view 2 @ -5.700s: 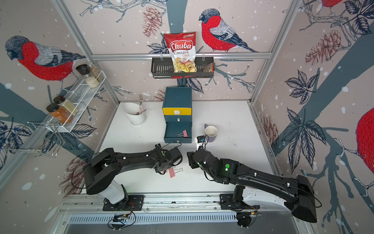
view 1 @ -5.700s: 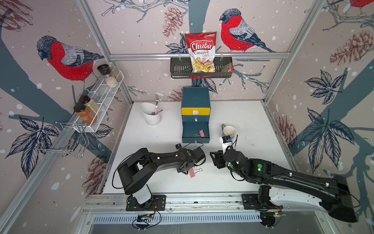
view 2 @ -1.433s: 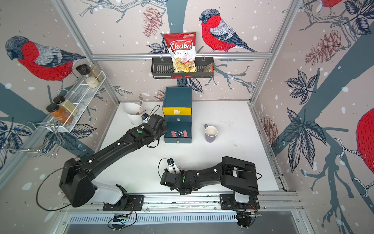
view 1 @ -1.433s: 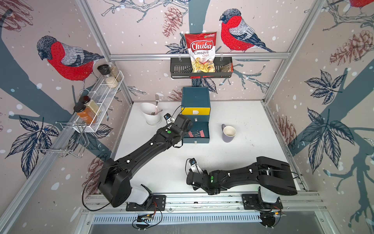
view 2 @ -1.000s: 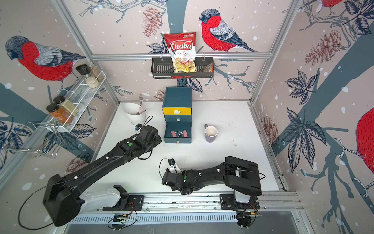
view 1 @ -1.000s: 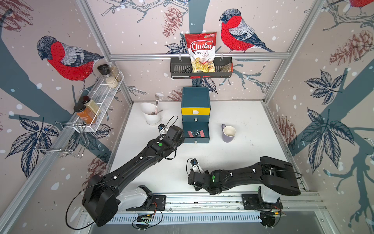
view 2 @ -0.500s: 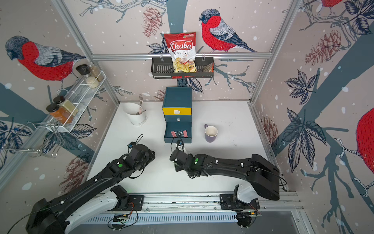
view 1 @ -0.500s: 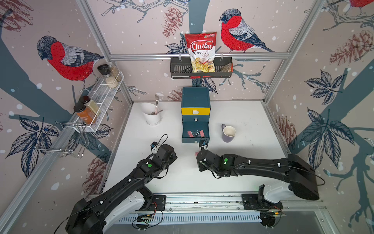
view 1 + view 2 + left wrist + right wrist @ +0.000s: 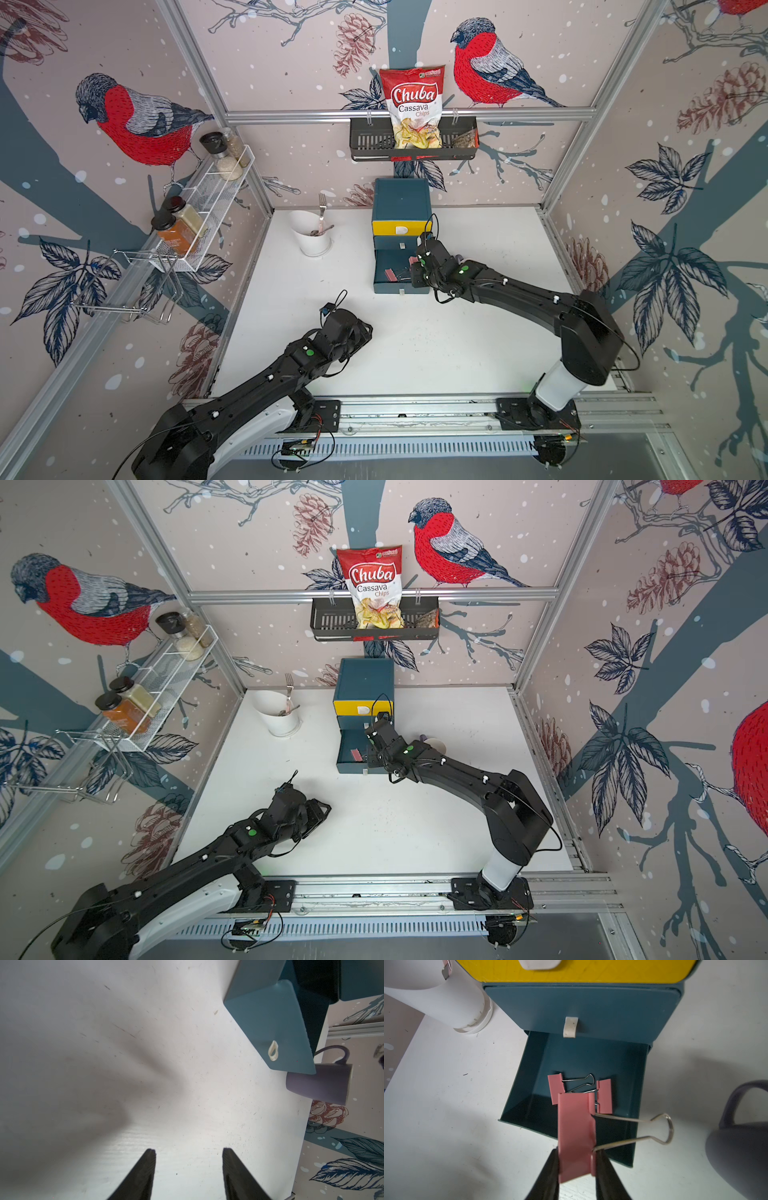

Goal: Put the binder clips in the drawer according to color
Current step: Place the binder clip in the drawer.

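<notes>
Right tool (image 9: 576, 1159) pinches a pink clip (image 9: 574, 1132) over the open drawer (image 9: 527, 1076), other clips (image 9: 555, 1088) seemingly just beyond. Left tool (image 9: 189, 1153) gapes empty.

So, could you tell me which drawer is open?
The bottom teal drawer, pulled out with two pink clips inside; the yellow top drawer and teal middle drawer are shut.

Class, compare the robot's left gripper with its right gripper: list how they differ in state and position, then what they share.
The left gripper has its jaws apart and holds nothing; the right gripper is shut on a pink binder clip. The left gripper is over bare table; the right gripper is at the open bottom drawer. Both have black, tapered fingers.
</notes>
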### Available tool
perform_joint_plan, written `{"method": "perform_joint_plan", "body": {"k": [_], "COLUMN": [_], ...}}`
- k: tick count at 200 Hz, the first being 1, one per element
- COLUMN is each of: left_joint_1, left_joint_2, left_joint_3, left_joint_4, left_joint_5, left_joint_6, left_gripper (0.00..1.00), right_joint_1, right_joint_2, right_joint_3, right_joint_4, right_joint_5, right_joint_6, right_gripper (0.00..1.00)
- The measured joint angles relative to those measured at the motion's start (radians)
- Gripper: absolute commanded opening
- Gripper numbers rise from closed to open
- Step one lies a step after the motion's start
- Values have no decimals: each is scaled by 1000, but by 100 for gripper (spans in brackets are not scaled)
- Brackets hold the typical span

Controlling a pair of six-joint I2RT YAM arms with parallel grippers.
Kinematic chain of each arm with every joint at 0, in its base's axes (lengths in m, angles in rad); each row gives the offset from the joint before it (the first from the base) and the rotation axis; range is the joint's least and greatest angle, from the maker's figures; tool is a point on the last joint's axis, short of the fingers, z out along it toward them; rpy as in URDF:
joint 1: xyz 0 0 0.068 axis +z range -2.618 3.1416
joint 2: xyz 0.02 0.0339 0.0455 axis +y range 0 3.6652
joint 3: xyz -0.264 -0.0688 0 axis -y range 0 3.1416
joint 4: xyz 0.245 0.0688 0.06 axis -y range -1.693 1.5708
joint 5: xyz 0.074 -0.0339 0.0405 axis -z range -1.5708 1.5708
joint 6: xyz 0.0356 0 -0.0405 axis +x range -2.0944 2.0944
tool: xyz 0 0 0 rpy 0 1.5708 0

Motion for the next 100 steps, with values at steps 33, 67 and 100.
{"method": "perform_joint_plan", "body": {"k": [33, 67, 100], "left_joint_1": [-41, -72, -85], "left_joint_2": [6, 22, 42], "left_joint_3": [-3, -16, -19], "left_joint_4": [46, 92, 125], "left_joint_5": [0, 0, 0], "left_joint_6": [-6, -18, -24], "left_gripper": [56, 54, 54], "right_joint_1": [-31, -51, -58], "right_joint_2": [72, 125, 171], "right_joint_3": [37, 54, 63], "right_joint_4": [3, 23, 46], "right_joint_5": [-29, -51, -76], "right_joint_6": [-7, -1, 19], "right_gripper": [28, 29, 29]}}
